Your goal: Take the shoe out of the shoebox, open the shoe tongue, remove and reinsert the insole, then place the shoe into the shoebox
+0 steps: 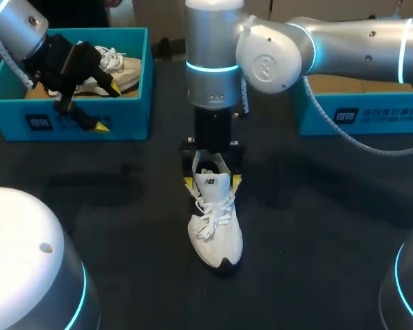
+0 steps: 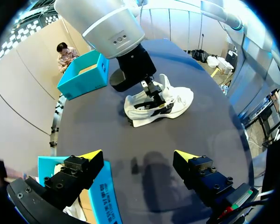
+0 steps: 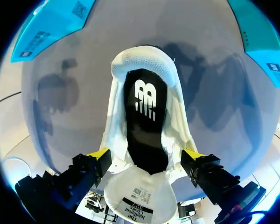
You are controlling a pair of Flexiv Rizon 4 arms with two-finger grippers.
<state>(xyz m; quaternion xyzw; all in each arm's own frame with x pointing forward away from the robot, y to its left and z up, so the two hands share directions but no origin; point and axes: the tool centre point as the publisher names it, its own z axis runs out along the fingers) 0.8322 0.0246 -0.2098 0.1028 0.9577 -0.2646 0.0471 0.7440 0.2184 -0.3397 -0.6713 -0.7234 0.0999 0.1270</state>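
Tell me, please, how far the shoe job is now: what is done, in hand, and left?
Done: the white shoe is out on the table, its tongue folded open. In hand: the right gripper is at the shoe's opening, over the black insole lying inside; whether it was out already, I cannot tell. Left: any remaining insole work, then boxing the shoe. The left gripper hangs open.
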